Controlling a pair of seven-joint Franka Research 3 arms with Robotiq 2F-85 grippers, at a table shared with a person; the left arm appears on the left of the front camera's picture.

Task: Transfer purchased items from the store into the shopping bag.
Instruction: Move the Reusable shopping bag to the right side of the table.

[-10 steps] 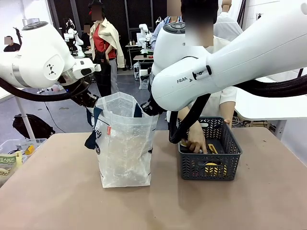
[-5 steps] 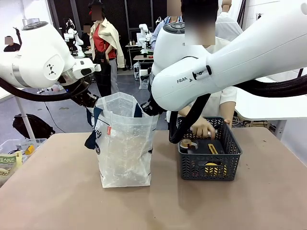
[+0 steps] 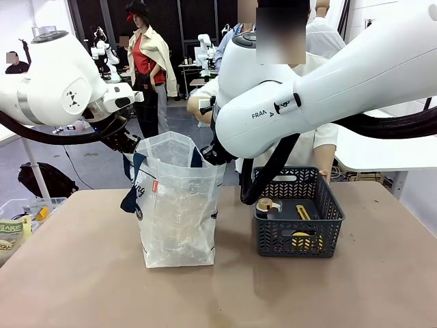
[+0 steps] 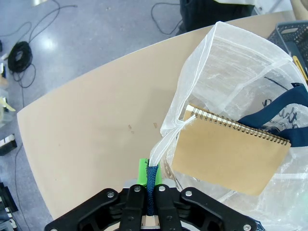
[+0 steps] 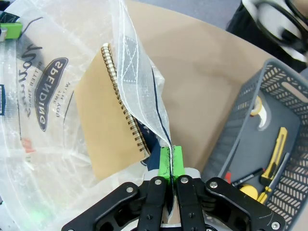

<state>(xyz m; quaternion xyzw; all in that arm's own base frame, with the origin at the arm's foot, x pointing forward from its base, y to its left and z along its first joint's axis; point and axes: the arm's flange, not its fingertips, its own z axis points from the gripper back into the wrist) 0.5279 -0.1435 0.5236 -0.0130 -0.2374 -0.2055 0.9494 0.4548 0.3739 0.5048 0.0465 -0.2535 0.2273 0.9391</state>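
Front on, the person's hand has left the grey basket [image 3: 298, 236], tape roll [image 3: 268, 205] and yellow cutter [image 3: 302, 212] still waiting inside; left wrist, the left gripper [image 4: 150, 185] clamps the shopping bag [image 4: 231, 86] by its navy handle [image 4: 152, 175]; right wrist, the right gripper [image 5: 171, 163] pinches the rim, and a spiral notebook [image 5: 103, 120] now sits inside, one item across.

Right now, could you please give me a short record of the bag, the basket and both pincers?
left pincer: shut on the shopping bag at its navy strap
right pincer: shut on the bag's opposite rim
bag: upright on the table, mouth held open between the two pincers
in bag: tan spiral notebook
basket: on the table beside the bag, toward the robot's right
in basket: tape roll, yellow utility knife, a few smaller pieces
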